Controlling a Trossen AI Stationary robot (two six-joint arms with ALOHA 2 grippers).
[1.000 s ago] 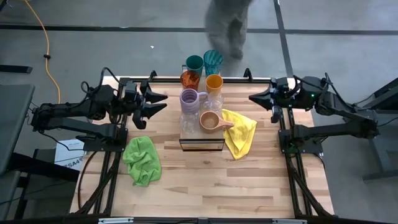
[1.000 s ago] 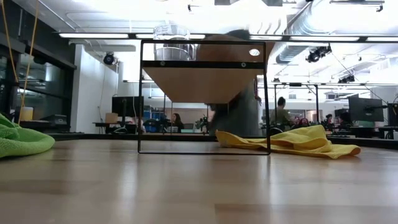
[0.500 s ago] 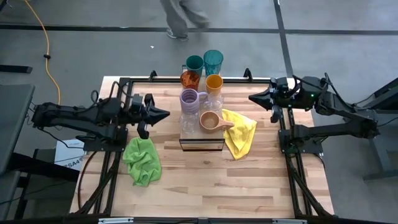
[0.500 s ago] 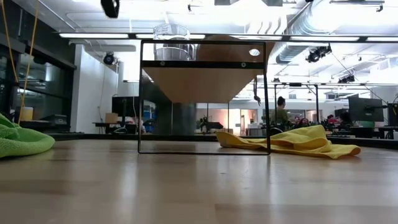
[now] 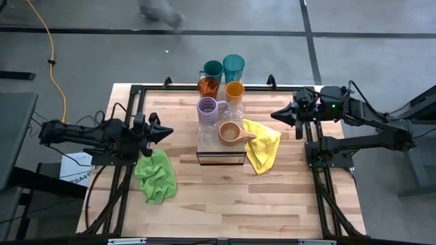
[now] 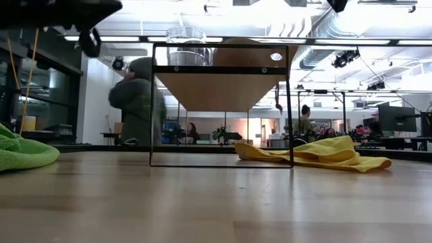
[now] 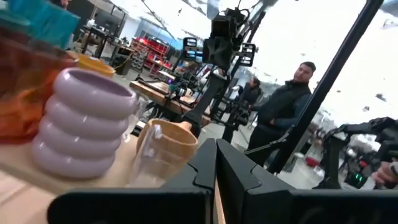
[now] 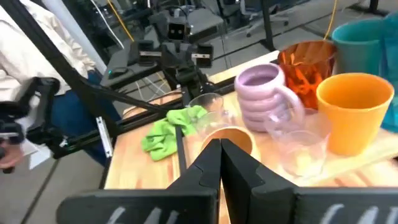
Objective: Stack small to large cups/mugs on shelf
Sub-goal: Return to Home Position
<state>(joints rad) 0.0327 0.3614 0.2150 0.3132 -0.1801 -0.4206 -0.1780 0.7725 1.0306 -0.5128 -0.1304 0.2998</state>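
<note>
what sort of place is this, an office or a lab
Probably an open-plan robotics lab or workshop: exposed ceiling ducts, desks with monitors beyond the table, and people moving about behind it.

Cups (image 5: 207,107) crowd the shelf (image 5: 221,152); green cloth (image 5: 155,175) and yellow cloth (image 5: 263,144) flank it.

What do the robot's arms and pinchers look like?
The left arm and right arm are black, thin and jointed, with looping black cables. The left gripper and right gripper each have two dark wedge-shaped fingers tapering to a point.
</note>
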